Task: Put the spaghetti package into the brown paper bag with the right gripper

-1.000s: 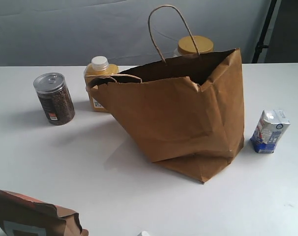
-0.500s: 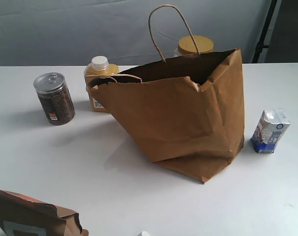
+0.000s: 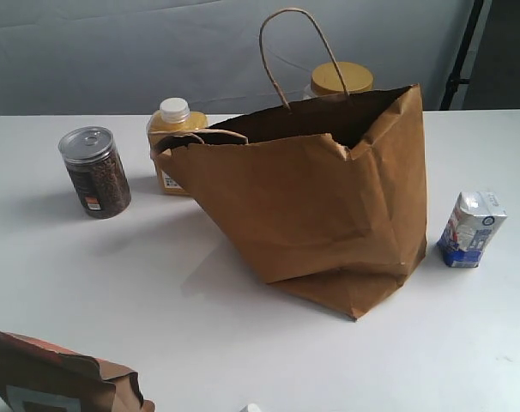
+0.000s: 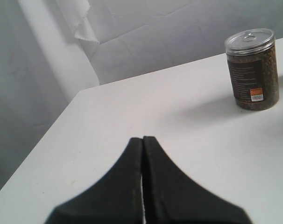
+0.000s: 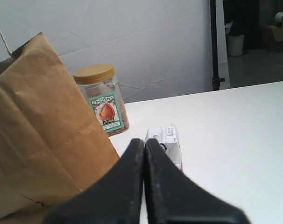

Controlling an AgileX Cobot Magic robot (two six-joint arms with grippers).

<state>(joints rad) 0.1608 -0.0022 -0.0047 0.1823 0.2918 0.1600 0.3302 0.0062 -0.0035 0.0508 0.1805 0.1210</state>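
Note:
The brown paper bag (image 3: 320,206) stands open and leaning in the middle of the white table, one cord handle upright; its side also fills part of the right wrist view (image 5: 38,126). No spaghetti package shows in any view. My right gripper (image 5: 145,141) is shut with nothing between its fingers, beside the bag and short of a small white carton (image 5: 169,142). My left gripper (image 4: 142,139) is shut and empty over bare table, apart from a clear jar of dark beans (image 4: 252,70). Neither arm shows in the exterior view.
Left of the bag stand the dark-bean jar (image 3: 95,172) and an orange juice bottle (image 3: 174,142). Behind the bag is a yellow-lidded nut jar (image 3: 339,79) (image 5: 102,100). A blue-white carton (image 3: 472,228) stands at the right. A smaller brown bag with orange panel (image 3: 54,378) lies front left.

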